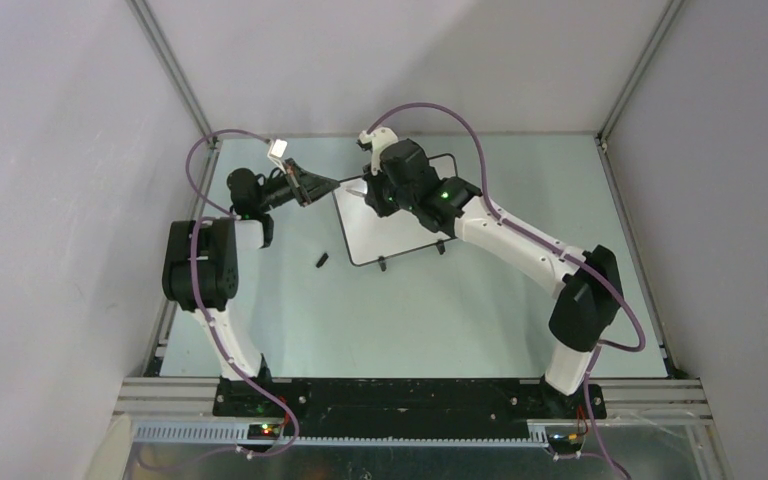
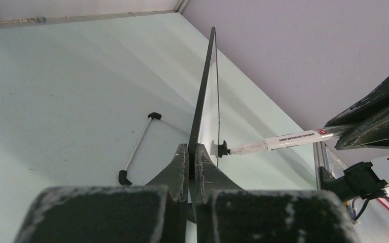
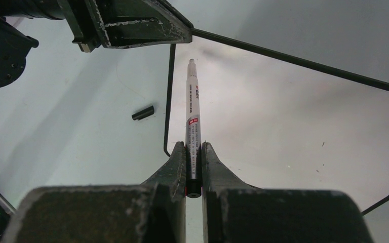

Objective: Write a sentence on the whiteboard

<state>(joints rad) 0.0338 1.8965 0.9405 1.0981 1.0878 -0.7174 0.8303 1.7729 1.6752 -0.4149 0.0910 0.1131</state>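
The whiteboard [image 1: 395, 238] stands tilted at the table's middle back; its visible face is blank and no sentence shows. My left gripper [image 1: 332, 184] is shut on the board's upper left edge. In the left wrist view the board [image 2: 205, 86] is edge-on between my jaws [image 2: 193, 154]. My right gripper [image 1: 372, 196] is shut on a white marker pen [image 3: 193, 111], held at its back end [image 3: 193, 152]. The pen's tip is at the board face [image 3: 294, 116] near its left edge. The pen [image 2: 283, 142] also shows in the left wrist view.
The pen's black cap [image 1: 321, 260] lies on the table left of the board and also shows in the right wrist view [image 3: 143, 113]. A thin rod with black ends [image 2: 138, 147] lies behind the board. Grey walls close three sides.
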